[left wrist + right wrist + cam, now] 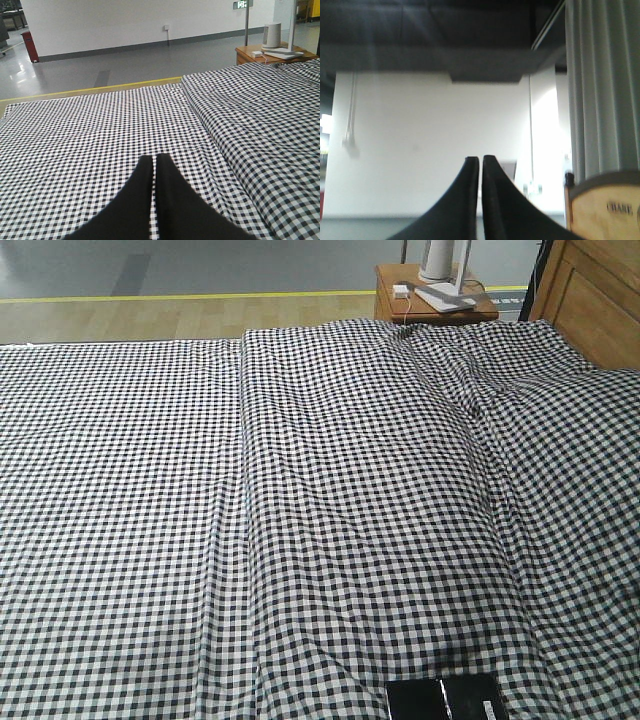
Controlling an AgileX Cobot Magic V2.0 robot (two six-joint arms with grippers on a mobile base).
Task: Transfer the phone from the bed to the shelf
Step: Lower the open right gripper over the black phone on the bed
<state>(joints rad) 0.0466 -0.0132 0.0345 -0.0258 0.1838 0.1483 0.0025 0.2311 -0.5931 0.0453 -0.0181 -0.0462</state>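
Left pincer (154, 159): your fingers are closed to a hairline gap with nothing between them. It sits low over the bed (90, 150) and points across the bed toward the far edge.

Phone (462, 698): it lies flat on the bed at the bottom edge of the front view, right of centre, and the frame cuts it off. It's black and glossy, with a small white mark near its right end. It shows in that view only, so you can't tell how far it is from either pincer.

Right pincer (480, 160): same state, fingers all but touching and holding nothing. It's aimed up and out at the room, not at the bed.

Surface: black-and-white gingham sheet. One long fold (245, 500) runs front to back left of centre, and the sheet is more rumpled toward the right. The headboard (595, 300) is at top right in the front view.

Room, from the left wrist view:
- red bin (31, 45) at far left against the white wall (100, 22)
- grey floor (125, 65) with a yellow line (100, 90) along the bed's far edge
- nightstand (265, 54) at right, carrying a white cylinder (272, 35)

The right wrist view is blurry. It shows a dark ceiling (445, 35), a grey curtain (602, 90) at right and a wooden panel (607, 210) below it, with lettering you can't read clearly.
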